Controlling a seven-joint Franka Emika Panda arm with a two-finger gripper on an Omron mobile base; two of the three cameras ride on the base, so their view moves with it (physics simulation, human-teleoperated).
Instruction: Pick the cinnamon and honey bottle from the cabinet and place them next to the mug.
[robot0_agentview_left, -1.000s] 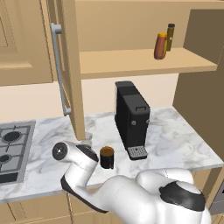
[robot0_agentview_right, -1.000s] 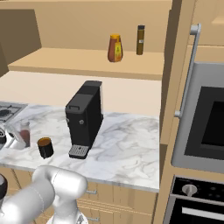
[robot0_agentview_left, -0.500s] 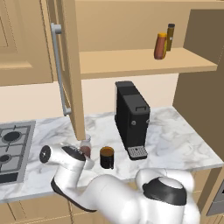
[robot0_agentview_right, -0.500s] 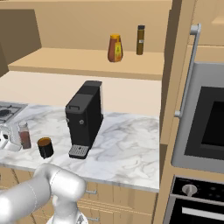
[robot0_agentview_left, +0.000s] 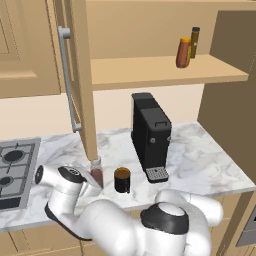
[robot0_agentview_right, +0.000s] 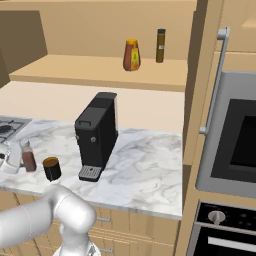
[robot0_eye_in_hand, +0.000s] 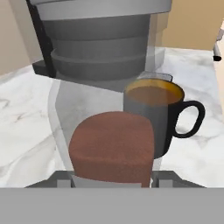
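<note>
While my tool (robot0_agentview_left: 92, 184) stays closed on the cinnamon jar (robot0_agentview_left: 96, 172), the jar hangs tilted just above the marble table (robot0_agentview_left: 200, 160) beside the mug (robot0_agentview_left: 122, 180). The clear glass jar is about half full of reddish-brown powder (robot0_eye_in_hand: 113, 148) under a grey cap. The hand view shows brownish liquid inside the dark mug (robot0_eye_in_hand: 154, 116) and its handle pointing away from the jar. The honey bottle (robot0_agentview_right: 131, 55), orange with a yellow cap, stands on the cabinet shelf (robot0_agentview_right: 95, 72) near a thin dark bottle (robot0_agentview_right: 160, 45). A black coffee machine (robot0_agentview_right: 96, 135) stands beside the mug.
</note>
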